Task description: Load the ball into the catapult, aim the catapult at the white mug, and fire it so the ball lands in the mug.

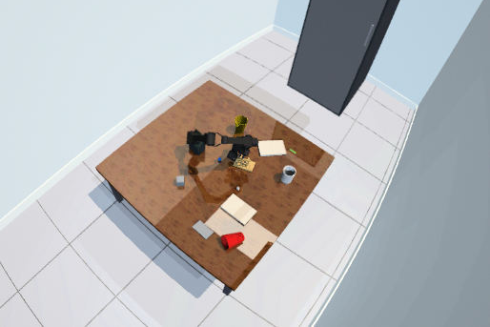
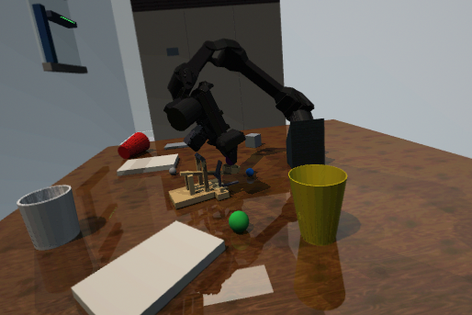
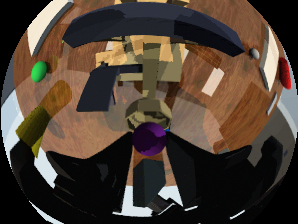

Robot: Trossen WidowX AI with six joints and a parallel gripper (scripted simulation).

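Table top (image 1: pixel 176 116) (image 2: pixel 395 218): wood-look, glossy, dark-mottled; catapult (image 1: pixel 244 164) (image 2: pixel 188 196) (image 3: pixel 170 70): pale wood-look; purple ball (image 3: pixel 149 139): smooth; yellow cup (image 1: pixel 240 123) (image 2: pixel 318 204) (image 3: pixel 34 129): opaque, plastic-looking, faceted; cabinet (image 1: pixel 343 30) (image 2: pixel 211 61): matt.

Before me is a polished brown wooden surface (image 1: pixel 157 169) (image 2: pixel 395 199), glossy enough to throw reflections. On it rests the wooden catapult (image 1: pixel 246 165) (image 2: pixel 193 196), with a green ball (image 2: pixel 239 221) (image 3: pixel 39 71) and an upright yellow cup (image 1: pixel 240 122) (image 2: pixel 318 204) (image 3: pixel 33 131) nearby. The white mug (image 1: pixel 288 175) (image 2: pixel 50 219) stands upright; the red cup (image 1: pixel 233 240) (image 2: pixel 134 145) (image 3: pixel 285 73) lies on its side. I also see two pale, flat blocks lying apart, a small blue ball (image 1: pixel 219 159) (image 2: pixel 250 172), a small grey ball (image 1: pixel 237 189) (image 2: pixel 173 171) (image 3: pixel 254 53), a grey cube (image 1: pixel 180 181) (image 2: pixel 252 140) and a thin grey slab (image 1: pixel 203 230) (image 2: pixel 176 145).
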